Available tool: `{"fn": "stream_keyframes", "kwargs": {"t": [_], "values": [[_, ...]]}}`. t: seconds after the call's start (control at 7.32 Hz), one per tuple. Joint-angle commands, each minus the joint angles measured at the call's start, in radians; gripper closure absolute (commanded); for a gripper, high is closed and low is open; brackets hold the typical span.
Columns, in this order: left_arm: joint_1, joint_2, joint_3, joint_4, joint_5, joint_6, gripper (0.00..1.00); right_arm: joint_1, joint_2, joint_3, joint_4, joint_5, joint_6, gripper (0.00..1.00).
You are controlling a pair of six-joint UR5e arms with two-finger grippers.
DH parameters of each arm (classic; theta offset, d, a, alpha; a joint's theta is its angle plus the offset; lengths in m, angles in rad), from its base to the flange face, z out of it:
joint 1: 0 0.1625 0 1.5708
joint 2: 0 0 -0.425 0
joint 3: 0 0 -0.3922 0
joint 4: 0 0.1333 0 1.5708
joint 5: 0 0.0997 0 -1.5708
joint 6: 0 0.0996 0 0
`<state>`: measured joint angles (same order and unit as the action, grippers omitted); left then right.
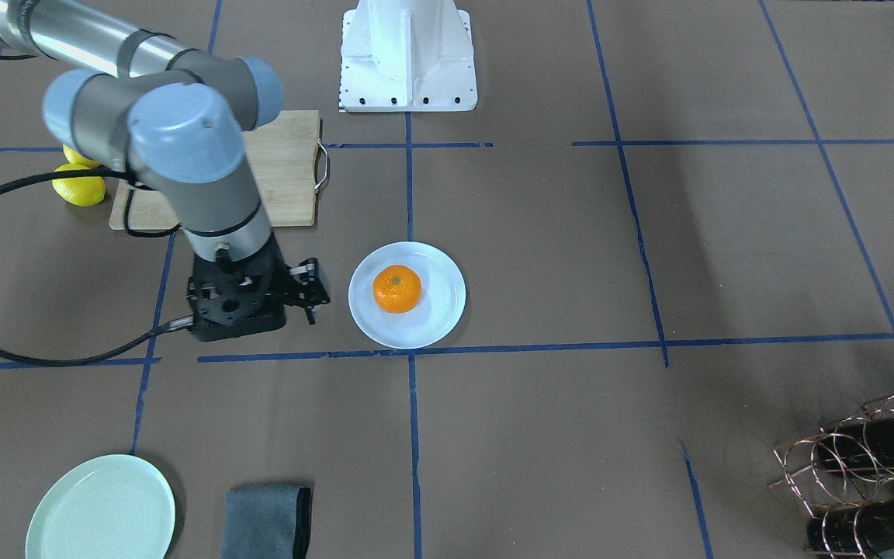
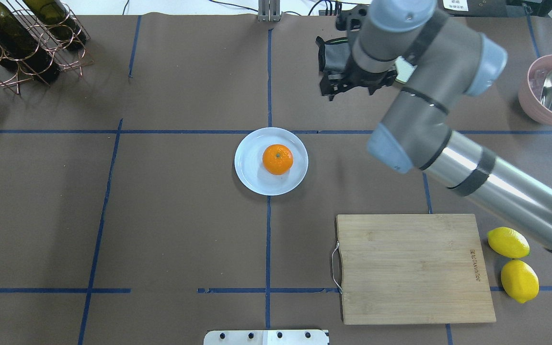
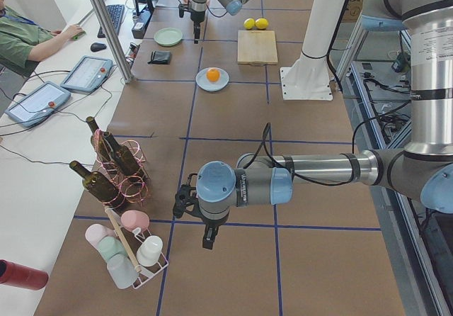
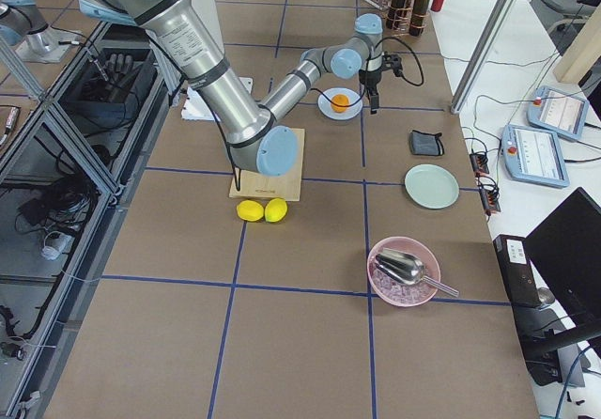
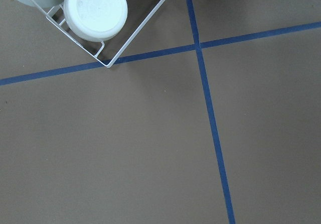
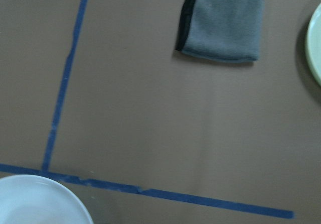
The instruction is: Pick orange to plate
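The orange (image 1: pixel 396 289) rests on the round white plate (image 1: pixel 435 322) at the table's middle, also seen as the orange (image 2: pixel 277 159) on the plate (image 2: pixel 252 177) from overhead. My right gripper (image 1: pixel 310 293) hangs above the bare table just beside the plate, apart from it; its fingers look spread and hold nothing, so it is open. The right wrist view catches the plate's rim (image 6: pixel 35 199). My left gripper (image 3: pixel 207 241) hovers far away near the bottle rack; it is open.
A wooden cutting board (image 2: pixel 415 268) and two lemons (image 2: pixel 508 242) lie on my right. A grey cloth (image 1: pixel 267 522) and a mint-green plate (image 1: pixel 102 508) sit at the far edge. A pink bowl with scoop (image 2: pixel 551 91), wine rack (image 2: pixel 22 43) and cup rack (image 5: pixel 95 10) stand outward.
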<state>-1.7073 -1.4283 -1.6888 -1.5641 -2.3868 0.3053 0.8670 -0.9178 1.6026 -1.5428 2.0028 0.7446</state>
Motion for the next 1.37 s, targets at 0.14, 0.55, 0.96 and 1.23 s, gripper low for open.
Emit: {"fn": "stream_keyframes", "kwargs": {"t": [0.14,0.55,0.96,1.23], "values": [[0.000,0.000,0.000,0.001,0.000,-0.002,0.00,0.228,-0.273,0.109,0.000,0.116,-0.411,0.00],[0.000,0.000,0.000,-0.002,0.001,-0.002,0.00,0.419,-0.529,0.163,0.010,0.188,-0.753,0.00],[0.000,-0.001,0.000,-0.005,0.000,-0.002,0.00,0.589,-0.768,0.211,0.021,0.182,-0.772,0.00],[0.002,-0.003,0.000,-0.007,0.000,-0.002,0.00,0.699,-0.768,0.223,-0.052,0.286,-0.768,0.00]]}}
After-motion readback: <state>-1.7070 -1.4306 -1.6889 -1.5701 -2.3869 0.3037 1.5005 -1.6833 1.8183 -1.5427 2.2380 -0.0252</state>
